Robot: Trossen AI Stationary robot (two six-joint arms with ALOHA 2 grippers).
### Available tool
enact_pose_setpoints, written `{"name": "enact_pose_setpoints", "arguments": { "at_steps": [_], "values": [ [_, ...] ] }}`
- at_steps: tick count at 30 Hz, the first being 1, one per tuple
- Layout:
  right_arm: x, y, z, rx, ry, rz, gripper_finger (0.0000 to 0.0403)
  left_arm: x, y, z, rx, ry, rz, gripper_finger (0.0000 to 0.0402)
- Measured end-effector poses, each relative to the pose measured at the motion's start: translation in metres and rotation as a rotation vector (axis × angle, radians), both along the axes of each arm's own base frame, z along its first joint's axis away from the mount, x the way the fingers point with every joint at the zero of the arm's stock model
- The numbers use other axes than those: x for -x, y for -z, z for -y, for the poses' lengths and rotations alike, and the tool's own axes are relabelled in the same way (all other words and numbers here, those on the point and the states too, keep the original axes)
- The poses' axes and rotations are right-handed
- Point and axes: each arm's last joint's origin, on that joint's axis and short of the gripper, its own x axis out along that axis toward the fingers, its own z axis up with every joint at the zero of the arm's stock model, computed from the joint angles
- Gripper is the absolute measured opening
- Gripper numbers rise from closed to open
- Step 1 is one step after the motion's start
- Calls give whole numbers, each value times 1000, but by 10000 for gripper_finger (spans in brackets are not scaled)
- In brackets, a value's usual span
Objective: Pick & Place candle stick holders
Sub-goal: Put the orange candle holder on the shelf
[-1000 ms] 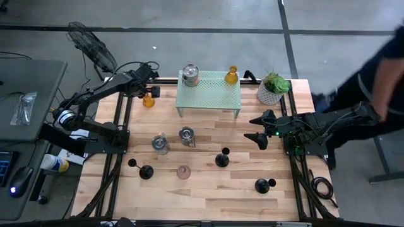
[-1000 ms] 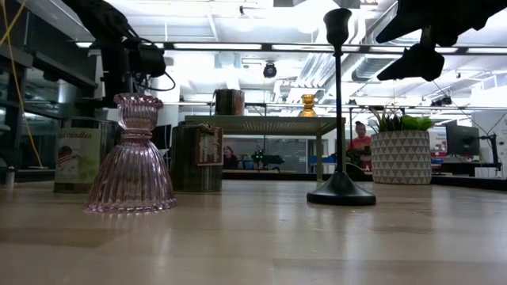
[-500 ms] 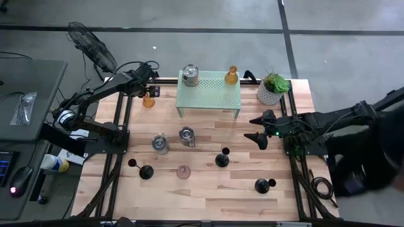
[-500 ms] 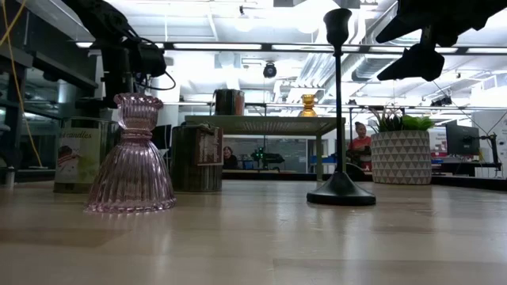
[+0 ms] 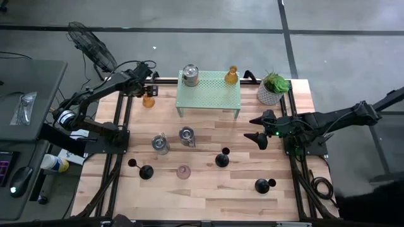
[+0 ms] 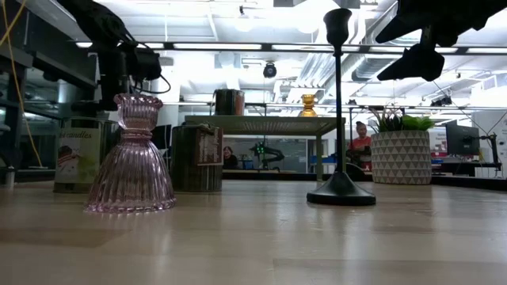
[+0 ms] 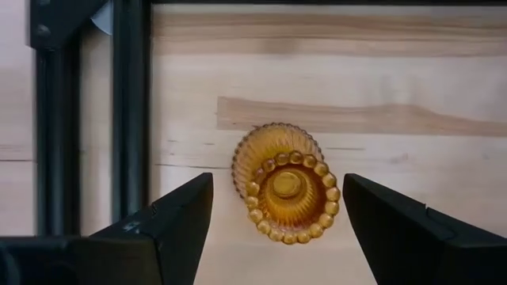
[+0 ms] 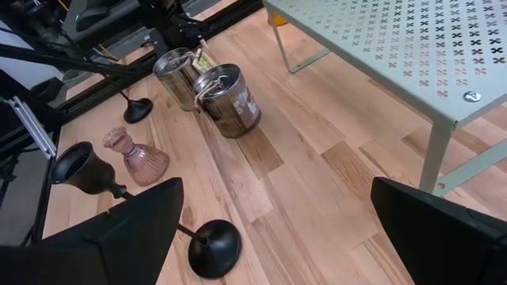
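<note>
An amber glass candle stick holder (image 7: 285, 184) stands on its base at the table's far left (image 5: 148, 99). My left gripper (image 5: 146, 88) hangs over it, pointing steeply down. It is open, one finger on either side of the holder, a narrow gap at each. My right gripper (image 5: 254, 131) waits open in the air over the table's right side. On the table stand two silver cups (image 5: 160, 144) (image 5: 186, 135), a pink glass holder (image 5: 183, 171) and three black sticks (image 5: 222, 159) (image 5: 145, 171) (image 5: 262, 185).
A pale green perforated rack (image 5: 208, 94) stands at the far middle, with a silver cup (image 5: 190, 75) and another amber holder (image 5: 231, 75) on top. A potted plant (image 5: 273, 87) is at the far right. Dark frame rails (image 7: 127, 103) run close beside the amber holder.
A person beside the table's right edge has walked toward the near side and almost out of the high view. Neither arm has visibly moved, and nothing on the table has shifted.
</note>
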Motion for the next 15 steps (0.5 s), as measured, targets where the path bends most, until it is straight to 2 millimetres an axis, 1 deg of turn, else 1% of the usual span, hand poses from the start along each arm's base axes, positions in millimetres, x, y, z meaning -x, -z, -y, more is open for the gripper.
{"name": "enact_pose_setpoints", "arguments": {
  "at_steps": [15],
  "values": [
    [0,0,0,1,1,0,400,-1,0,1,14,13,20,274]
  ]
}}
